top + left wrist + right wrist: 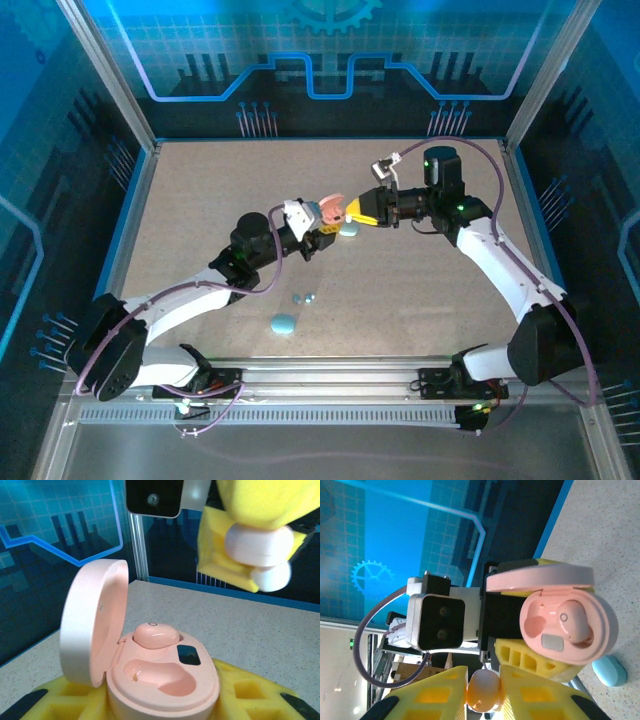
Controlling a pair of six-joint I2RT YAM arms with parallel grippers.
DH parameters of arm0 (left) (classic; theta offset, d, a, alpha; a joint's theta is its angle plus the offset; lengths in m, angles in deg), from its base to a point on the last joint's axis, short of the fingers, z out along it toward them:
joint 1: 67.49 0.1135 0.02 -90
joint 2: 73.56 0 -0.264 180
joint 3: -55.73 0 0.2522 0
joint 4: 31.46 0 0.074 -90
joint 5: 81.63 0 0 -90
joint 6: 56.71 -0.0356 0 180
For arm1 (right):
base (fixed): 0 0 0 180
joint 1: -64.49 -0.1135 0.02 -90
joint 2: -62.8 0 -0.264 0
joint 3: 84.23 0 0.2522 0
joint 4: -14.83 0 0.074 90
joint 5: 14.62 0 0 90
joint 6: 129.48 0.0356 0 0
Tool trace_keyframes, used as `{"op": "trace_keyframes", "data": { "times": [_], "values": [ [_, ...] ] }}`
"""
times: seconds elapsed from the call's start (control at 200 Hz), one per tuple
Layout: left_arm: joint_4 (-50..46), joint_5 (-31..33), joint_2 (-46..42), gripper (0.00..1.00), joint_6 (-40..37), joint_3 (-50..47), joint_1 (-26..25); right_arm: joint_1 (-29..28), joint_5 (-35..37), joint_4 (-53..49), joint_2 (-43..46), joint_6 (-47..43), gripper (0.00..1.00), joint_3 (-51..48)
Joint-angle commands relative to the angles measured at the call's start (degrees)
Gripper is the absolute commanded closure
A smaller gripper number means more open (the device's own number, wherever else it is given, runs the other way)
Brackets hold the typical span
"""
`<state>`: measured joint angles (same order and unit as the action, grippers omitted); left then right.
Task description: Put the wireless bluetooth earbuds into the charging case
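I see the pink charging case (165, 680) open, its lid hinged up on the left, clamped upright in the left gripper (155, 705). One pink bud (155, 635) sits in the far well; the near well is empty. The second pink bud (482, 690) is pinched in the right gripper (482, 680), close to the case. Two tiny bluish buds (303, 297) lie side by side on the counter (200, 220).

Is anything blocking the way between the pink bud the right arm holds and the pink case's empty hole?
Nothing visible: the lid is swung open, and the empty socket beside the seated bud lies uncovered.
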<state>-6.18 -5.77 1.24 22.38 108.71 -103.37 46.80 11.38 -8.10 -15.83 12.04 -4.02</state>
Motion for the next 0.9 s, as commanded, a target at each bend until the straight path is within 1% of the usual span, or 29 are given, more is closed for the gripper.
{"op": "trace_keyframes", "data": {
  "times": [0.0, 0.2, 0.545, 0.705, 0.891],
  "values": [
    [4.6, -1.1, 1.1, 0.68, -1.7, 2.2, -1.1, -1.3, 3.5, -3.9, 1.1, -3.0, 0.76, 3.0],
    [5.7, -0.3, 2.4, 0.68, -2.3, 2.7, -2.4, -5.5, 11.5, -12.3, 0.1, -9.5, 0.76, 7.4],
    [6.7, 0.2, 2.7, 0.68, -1.9, 2.7, -3.4, -8.1, 21.0, -16.8, -0.3, -13.0, 0.77, 9.1],
    [6.9, 0.5, 2.7, 0.68, -1.9, 2.7, -3.7, -8.8, 23.3, -17.1, -0.2, -13.3, 0.77, 9.6],
    [7.4, 0.8, 2.7, 0.68, -1.5, 2.7, -3.8, -10.1, 27.5, -21.9, -0.7, -16.3, 0.76, 11.4]
  ]
}}
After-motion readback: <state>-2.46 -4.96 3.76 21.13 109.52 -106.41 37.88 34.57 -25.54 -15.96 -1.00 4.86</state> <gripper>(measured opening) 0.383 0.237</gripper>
